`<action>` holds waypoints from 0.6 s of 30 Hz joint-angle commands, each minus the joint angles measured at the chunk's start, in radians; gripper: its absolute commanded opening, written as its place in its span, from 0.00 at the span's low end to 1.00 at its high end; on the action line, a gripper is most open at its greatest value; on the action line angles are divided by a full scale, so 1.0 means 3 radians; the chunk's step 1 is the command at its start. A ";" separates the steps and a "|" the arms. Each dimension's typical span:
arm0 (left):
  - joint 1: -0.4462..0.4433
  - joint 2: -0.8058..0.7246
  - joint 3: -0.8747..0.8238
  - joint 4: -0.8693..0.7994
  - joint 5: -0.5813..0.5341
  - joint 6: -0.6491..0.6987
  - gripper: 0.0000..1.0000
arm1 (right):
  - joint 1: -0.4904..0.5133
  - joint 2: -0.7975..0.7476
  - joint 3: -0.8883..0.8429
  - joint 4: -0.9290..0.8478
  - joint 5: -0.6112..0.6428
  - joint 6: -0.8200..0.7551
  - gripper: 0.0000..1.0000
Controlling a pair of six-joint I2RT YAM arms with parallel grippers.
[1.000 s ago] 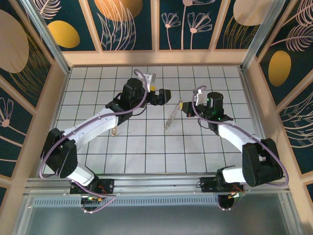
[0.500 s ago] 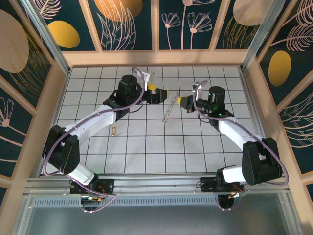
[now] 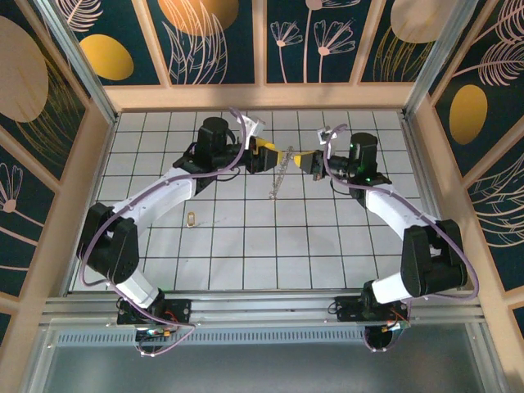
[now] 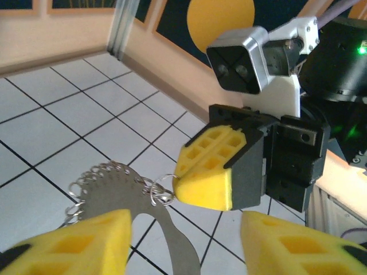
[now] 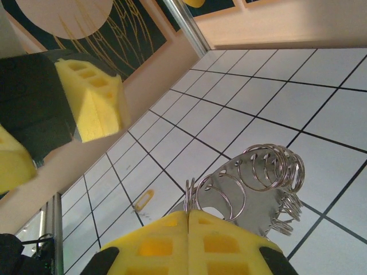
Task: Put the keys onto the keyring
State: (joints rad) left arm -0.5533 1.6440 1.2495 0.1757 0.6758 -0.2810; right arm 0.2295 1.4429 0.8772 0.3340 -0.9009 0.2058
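The keyring (image 3: 278, 173), a thin silvery plate edged with several small wire rings, hangs from my right gripper (image 3: 305, 161). That gripper (image 5: 189, 220) is shut on one small ring at the top of the keyring (image 5: 261, 186). My left gripper (image 3: 268, 155) faces it from the left. Its yellow fingers (image 4: 86, 240) stand apart on either side of the keyring's plate (image 4: 146, 200), and the right fingertip (image 4: 209, 169) sits just beyond. A small brass key (image 3: 191, 218) lies flat on the tiles to the left, also seen as the key (image 5: 143, 199) past the right fingers.
White tiled floor (image 3: 246, 246) with wooden walls all round. Both arms reach towards the back middle and their tips nearly meet. The left gripper's yellow finger (image 5: 94, 106) looms at the upper left of the right wrist view.
The right gripper has moved towards the back and closer to the left one, the keyring carried along with it. The left jaws have narrowed around the keyring's plate.
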 commanded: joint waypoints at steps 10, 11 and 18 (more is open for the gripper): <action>0.0010 0.0364 0.0420 -0.0258 0.0381 0.0274 0.34 | -0.0020 0.0191 0.0421 -0.0197 -0.0416 -0.0185 0.00; 0.0016 0.0378 0.0433 -0.0261 0.0383 0.0277 0.34 | -0.0023 0.0190 0.0430 -0.0217 -0.0427 -0.0197 0.00; 0.0022 0.0453 0.0526 -0.0258 0.0452 0.0277 0.34 | -0.0016 0.0181 0.0492 -0.0355 -0.0509 -0.0270 0.00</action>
State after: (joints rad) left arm -0.5533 1.7691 1.3701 0.1005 0.7784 -0.2195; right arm 0.2295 1.4956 0.9794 0.2333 -0.9993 0.1596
